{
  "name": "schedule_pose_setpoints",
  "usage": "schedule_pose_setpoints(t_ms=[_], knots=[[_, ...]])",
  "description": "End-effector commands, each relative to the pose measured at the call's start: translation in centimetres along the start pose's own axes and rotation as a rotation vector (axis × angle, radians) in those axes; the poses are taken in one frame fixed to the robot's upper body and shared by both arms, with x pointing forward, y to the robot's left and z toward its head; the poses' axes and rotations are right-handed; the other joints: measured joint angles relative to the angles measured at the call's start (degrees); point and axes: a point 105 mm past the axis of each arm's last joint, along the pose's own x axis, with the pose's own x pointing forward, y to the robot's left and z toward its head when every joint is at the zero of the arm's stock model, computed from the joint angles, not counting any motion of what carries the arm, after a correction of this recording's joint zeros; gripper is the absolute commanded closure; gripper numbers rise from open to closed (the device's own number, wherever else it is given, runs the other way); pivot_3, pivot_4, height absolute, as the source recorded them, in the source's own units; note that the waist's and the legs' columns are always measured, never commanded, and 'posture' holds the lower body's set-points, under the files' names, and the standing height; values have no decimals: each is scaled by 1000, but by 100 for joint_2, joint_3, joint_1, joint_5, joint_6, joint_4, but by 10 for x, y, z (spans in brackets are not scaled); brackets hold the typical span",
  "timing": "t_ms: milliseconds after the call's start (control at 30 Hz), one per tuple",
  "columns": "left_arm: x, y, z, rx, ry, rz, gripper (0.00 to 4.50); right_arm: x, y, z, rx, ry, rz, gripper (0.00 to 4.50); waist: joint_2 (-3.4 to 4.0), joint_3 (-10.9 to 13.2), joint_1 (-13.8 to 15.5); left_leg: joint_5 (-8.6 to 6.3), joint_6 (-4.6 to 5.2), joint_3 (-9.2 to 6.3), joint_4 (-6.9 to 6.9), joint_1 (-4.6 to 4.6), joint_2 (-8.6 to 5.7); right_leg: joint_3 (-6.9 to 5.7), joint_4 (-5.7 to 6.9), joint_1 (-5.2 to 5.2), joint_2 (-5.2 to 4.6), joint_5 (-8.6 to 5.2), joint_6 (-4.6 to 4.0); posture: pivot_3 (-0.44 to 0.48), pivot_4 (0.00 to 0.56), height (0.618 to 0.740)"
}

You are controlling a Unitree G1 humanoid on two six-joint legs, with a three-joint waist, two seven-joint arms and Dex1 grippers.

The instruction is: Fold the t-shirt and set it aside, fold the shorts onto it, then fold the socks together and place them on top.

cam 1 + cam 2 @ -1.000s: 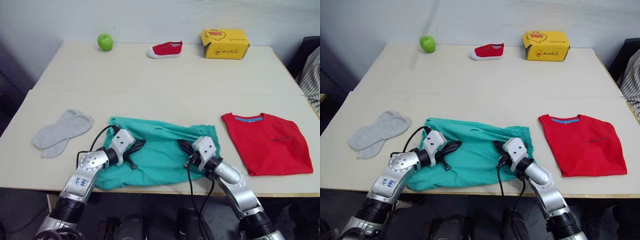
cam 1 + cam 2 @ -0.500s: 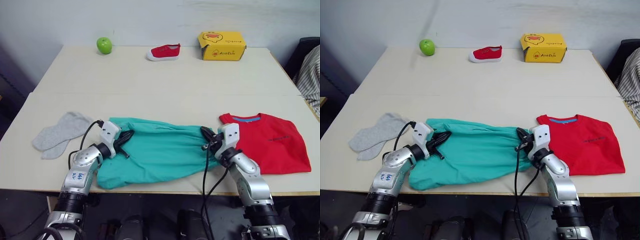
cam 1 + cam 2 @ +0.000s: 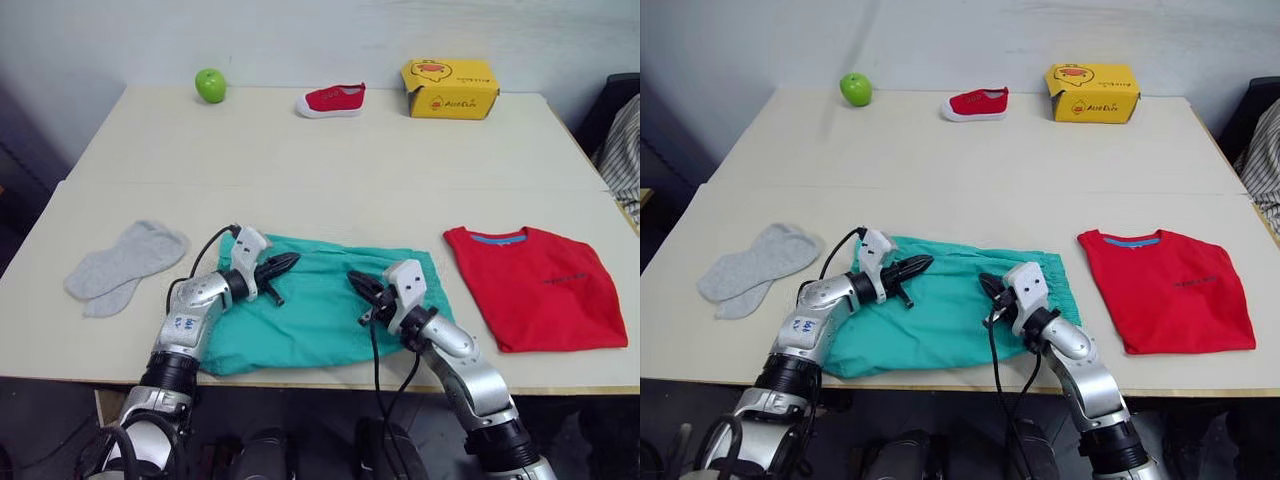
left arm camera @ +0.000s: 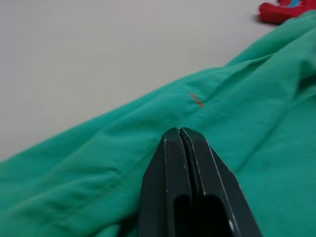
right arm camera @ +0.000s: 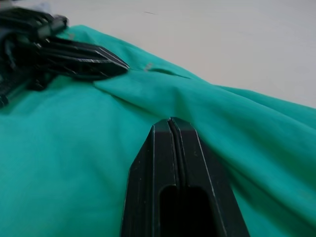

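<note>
— Lying rumpled at the table's (image 3: 330, 200) near edge, the shorts (image 3: 320, 315) have both grippers over them: left gripper (image 3: 290, 260) and right gripper (image 3: 352, 279), each with fingers pressed together.

— Room around them?

— Bare table at 12 o'clock. Socks (image 3: 125, 262) at 9, folded t-shirt (image 3: 540, 285) at 3, both apart from the shorts. Apple (image 3: 210, 85), shoe (image 3: 331, 99) and box (image 3: 449, 87) line the far edge.

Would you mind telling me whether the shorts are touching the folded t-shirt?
Apart. In the left eye view, a strip of bare table separates the shorts from the t-shirt.
</note>
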Motion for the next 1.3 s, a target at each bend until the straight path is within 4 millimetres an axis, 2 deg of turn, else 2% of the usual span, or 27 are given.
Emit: schedule_pose_setpoints(t_ms=[33, 133, 200, 267, 333, 400, 567, 700, 733, 833, 900, 1000, 1133, 1300], knots=[[-6, 19, -11, 19, 43, 99, 4467, -16, -26, 7, -47, -34, -100, 4500, 0, 0, -8, 0, -1, 0, 0, 1, 1, 1, 2, 0, -1, 0, 0, 0, 150, 740], [-13, 30, -20, 82, 89, 148, 4467, -34, -46, 6, -37, -26, -163, 4500, 0, 0, -8, -1, -2, 0, -1, 3, 2, 1, 4, 0, -2, 0, 0, 0, 150, 740], [-16, 33, -17, 82, 60, 162, 4467, -47, -60, 12, -11, -51, -221, 4500, 1, 0, -8, 0, -2, 0, -2, 8, 2, 1, 5, 2, -3, 0, 0, 0, 150, 740], [-13, 25, 0, 75, -47, 109, 4467, -58, -60, 25, 115, -108, -207, 4500, 1, 0, -6, 0, -2, 0, -1, 9, 3, 2, 3, 3, -6, 0, 0, 0, 150, 740], [-12, 14, 19, 53, -171, 36, 4500, -71, -51, 39, 352, -175, -148, 4142, 6, 4, -3, -2, -2, -2, -4, 5, 6, 3, 3, 1, -10, 0, -1, 0, 150, 740], [-13, 1, 35, 70, -255, -47, 4500, -86, -45, 48, 479, -181, -120, 3619, 7, 9, 1, -3, -3, -9, -6, -1, 9, 2, 1, -1, -41, -1, -2, 0, 150, 740], [-17, -42, 62, 131, -342, -340, 4500, -130, -39, 55, 860, -115, -127, 1870, 9, 14, 28, -9, 7, -28, -7, -13, 0, -6, -40, 6, -50, -2, -5, 0, 150, 740], [-21, -66, 54, 152, -283, -513, 4500, -152, -29, 34, 1049, 96, -188, 449, 8, 14, 20, -15, 16, -30, -7, -12, -4, -3, -61, 20, -51, -1, -4, 0, 150, 740], [-21, -70, 48, 150, -257, -536, 4500, -154, -29, 32, 1097, 104, -213, 50, 6, 15, 7, -16, 17, -29, -7, -12, -2, -4, -64, 21, -48, -1, -3, 0, 150, 740], [-20, -74, 25, 160, -172, -550, 4500, -152, -30, 23, 1179, 121, -293, 17, 5, 16, -7, -16, 17, -16, -7, -2, 4, -3, -58, 19, -38, 0, -1, 0, 150, 740], [-17, -71, 8, 97, -98, -513, 4500, -149, -27, 14, 1206, 145, -311, 17, 3, 18, 10, -21, 27, -16, -8, 0, 4, -3, -54, 18, -35, 0, -1, 0, 150, 740], [-14, -69, -5, 79, -39, -495, 4500, -144, -24, -1, 1218, 183, -337, 17, 1, 19, 22, -29, 42, -24, -7, -9, 3, -1, -53, 13, -34, 1, 0, 0, 150, 740], [-13, -70, -15, 106, -3, -504, 4500, -129, -21, -14, 1234, 211, -344, 17, -8, 12, 17, -33, 49, -22, -6, -9, -2, -7, -61, 17, -37, 5, 8, 0, 150, 740], [-10, -63, -16, 111, -9, -473, 4500, -95, -17, -29, 1260, 245, -356, 17, -39, -10, -31, -33, 50, -14, -5, 8, 14, 0, -66, 25, -45, 17, 3, 0, 150, 740]])
